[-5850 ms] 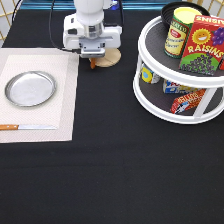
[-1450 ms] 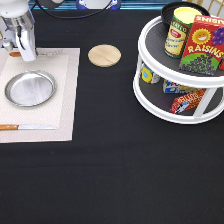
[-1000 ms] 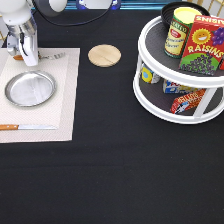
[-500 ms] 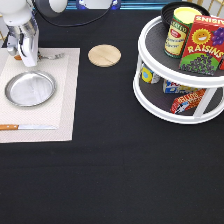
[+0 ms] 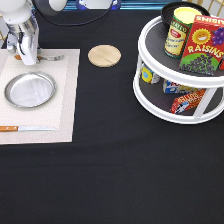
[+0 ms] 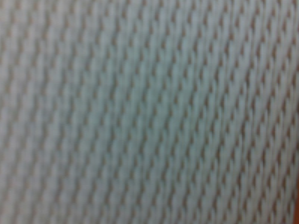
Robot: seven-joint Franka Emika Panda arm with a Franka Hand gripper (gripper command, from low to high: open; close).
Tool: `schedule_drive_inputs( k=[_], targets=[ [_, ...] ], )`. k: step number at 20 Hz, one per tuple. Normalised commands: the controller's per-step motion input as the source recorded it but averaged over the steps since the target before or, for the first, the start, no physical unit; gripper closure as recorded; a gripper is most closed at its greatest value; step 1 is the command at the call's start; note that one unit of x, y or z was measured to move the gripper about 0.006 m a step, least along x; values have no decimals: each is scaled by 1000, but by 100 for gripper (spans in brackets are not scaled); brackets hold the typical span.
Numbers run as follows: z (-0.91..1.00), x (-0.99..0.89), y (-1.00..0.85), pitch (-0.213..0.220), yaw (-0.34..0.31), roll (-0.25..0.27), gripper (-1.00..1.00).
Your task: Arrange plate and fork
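- Your white two-tier round rack (image 5: 150,95) holds a yellow can (image 5: 178,29) and red raisins box (image 5: 204,44).
- Your hand (image 5: 28,54) sits over the wooden-handled fork (image 5: 50,58), just above the round silver metal plate (image 5: 30,89); grip state unclear.

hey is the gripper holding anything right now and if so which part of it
It cannot be told. The gripper is down over the handle end of the fork on the placemat, above the plate, hiding any hold.
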Motion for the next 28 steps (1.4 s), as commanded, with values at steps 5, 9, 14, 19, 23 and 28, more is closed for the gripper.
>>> schedule_drive_inputs(
  k=[5,9,14,19,23,28],
  targets=[
    [773,0,143,7,0,-9,-100],
    [911,71,175,0,0,-39,-100],
    [715,343,101,20,0,-30,-100],
    [31,59,0,12,0,0,-100],
    [0,10,-19,0,-2,-21,-100],
    [0,0,0,0,0,0,-100]
  ],
)
